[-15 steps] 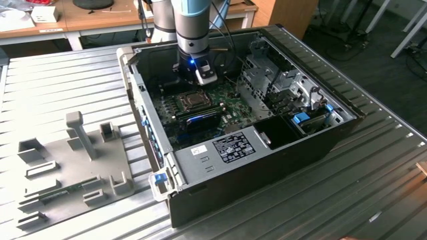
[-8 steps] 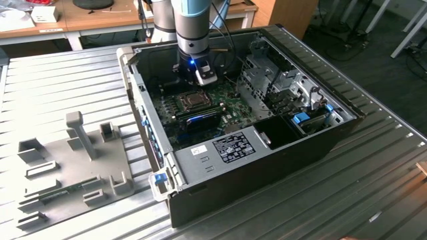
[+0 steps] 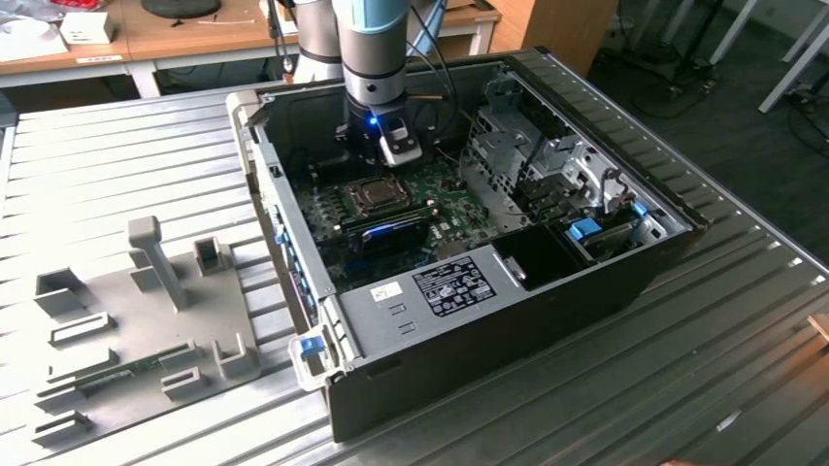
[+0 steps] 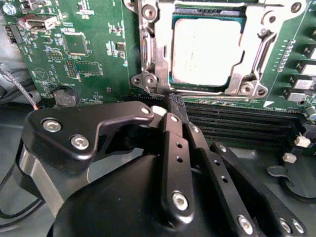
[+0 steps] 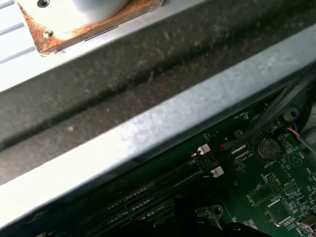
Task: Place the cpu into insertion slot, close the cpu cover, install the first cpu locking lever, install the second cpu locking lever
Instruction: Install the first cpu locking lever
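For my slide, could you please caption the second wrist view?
Gripper beside the socket, cpu seated under the closed cover.

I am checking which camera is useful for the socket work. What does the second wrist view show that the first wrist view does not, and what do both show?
Second wrist view alone: the cpu lying in the insertion slot, the cpu cover framing it, and the gripper just beside the socket. First wrist view alone: the grey metal case wall and a rusty plate beyond it. Both: the green circuit board and the black memory slots.
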You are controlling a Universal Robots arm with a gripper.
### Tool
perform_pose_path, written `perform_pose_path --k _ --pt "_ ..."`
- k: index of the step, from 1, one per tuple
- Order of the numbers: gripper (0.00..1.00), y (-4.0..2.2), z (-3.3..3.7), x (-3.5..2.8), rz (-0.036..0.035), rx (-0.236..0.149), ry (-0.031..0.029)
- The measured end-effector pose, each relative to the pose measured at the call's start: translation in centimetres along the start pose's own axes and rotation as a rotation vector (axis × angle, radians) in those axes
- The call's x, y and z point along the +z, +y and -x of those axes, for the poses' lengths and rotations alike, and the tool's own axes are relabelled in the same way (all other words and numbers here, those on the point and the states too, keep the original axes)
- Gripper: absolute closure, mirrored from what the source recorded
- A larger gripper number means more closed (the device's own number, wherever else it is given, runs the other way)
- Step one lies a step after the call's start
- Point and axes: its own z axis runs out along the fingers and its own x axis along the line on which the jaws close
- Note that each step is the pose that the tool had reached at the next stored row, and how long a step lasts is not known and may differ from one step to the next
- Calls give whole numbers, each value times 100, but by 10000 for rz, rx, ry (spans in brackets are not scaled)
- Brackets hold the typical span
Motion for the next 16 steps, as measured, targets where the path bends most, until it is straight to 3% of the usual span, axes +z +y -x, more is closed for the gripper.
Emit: perform_pose_path --k 16 --pt "90 -2 0 9 1 0 0"
